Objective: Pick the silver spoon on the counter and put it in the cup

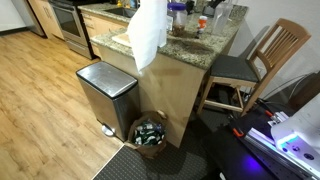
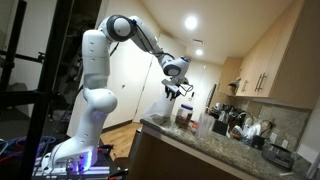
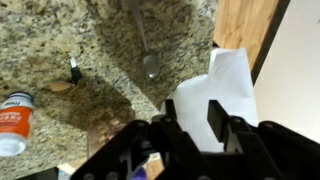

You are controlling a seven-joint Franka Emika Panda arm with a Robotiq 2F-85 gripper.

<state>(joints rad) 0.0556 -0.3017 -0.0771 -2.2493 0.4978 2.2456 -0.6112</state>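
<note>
Overhead, gripper hangs above the counter, close by the white paper. In the wrist view its dark fingers sit low in frame, partly open. Spoon lies flat on the granite just beside the paper, bowl toward the gripper, handle pointing away, clear of the fingers; bottle with orange label lies well apart from the paper, left of the spoon.

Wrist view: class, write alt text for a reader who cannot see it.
A silver spoon lies on the speckled granite counter, beyond the dark tool at the bottom edge. At right is white paper; at left, an orange-labelled bottle.
</note>
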